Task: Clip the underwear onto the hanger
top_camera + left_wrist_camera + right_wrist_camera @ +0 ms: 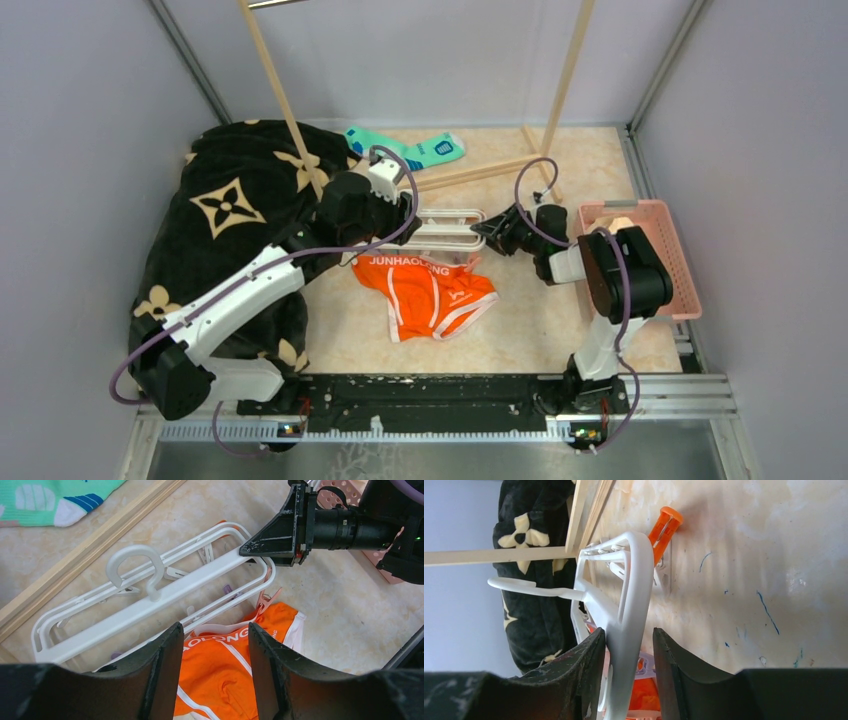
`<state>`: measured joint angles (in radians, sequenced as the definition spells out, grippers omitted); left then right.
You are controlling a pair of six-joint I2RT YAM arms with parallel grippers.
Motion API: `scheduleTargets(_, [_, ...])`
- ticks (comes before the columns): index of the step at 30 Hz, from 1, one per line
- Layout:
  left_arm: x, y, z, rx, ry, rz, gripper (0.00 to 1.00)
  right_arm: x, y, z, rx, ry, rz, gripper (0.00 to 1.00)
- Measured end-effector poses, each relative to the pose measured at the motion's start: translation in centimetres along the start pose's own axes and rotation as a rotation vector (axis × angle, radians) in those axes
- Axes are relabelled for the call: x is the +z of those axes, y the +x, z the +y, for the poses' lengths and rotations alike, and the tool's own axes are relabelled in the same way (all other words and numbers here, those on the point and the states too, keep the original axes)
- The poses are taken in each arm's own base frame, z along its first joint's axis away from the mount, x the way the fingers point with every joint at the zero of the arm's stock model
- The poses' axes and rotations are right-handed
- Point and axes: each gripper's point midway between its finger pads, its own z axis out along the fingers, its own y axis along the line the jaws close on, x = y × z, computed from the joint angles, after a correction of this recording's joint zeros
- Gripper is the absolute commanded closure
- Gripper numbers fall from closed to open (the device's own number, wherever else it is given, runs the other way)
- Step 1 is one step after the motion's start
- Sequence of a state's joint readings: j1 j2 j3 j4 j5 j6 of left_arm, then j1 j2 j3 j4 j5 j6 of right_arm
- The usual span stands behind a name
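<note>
The orange underwear (430, 295) lies flat on the table, its lettered waistband against the near side of the white hanger (445, 228). The hanger lies on the table with its hook (132, 565) facing up. My left gripper (412, 222) hovers open high over the left end of the hanger. My right gripper (629, 635) straddles the right end bar of the hanger (634, 580). The bar rests against one finger, and a gap shows at the other. An orange clip (664, 527) dangles from the frame.
A teal sock (420, 150) lies by the wooden rack's base (480, 170) behind the hanger. A black blanket with beige flowers (240, 200) covers the left side. A pink basket (650, 250) holding beige cloth stands at the right, beside the right arm.
</note>
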<state>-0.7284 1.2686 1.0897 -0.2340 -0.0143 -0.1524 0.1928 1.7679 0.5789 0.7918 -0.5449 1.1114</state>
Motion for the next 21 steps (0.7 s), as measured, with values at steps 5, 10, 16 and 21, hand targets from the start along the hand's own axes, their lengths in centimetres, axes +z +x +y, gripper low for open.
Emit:
scheduleTargets(5, [0.0,0.1,0.0,0.0,-0.001,0.004,0.44,0.4,-0.3,0.3,0.002,-0.011,0.003,0.72])
scheduleTargets(10, [0.0,0.2,0.1,0.004,-0.007,0.007,0.42,0.5,-0.5,1.1,0.02,-0.045,0.007,0.92])
scheduleTargets(16, [-0.7,-0.7,0.9,0.027,-0.05,-0.017,0.37,0.0,-0.6,3.1,0.036,-0.128,0.01,1.0])
scheduleTargets(21, [-2.4,-2.8,1.6,0.047,-0.089,-0.083,0.35,-1.6,0.3,3.4,0.055,-0.152,-0.003,1.0])
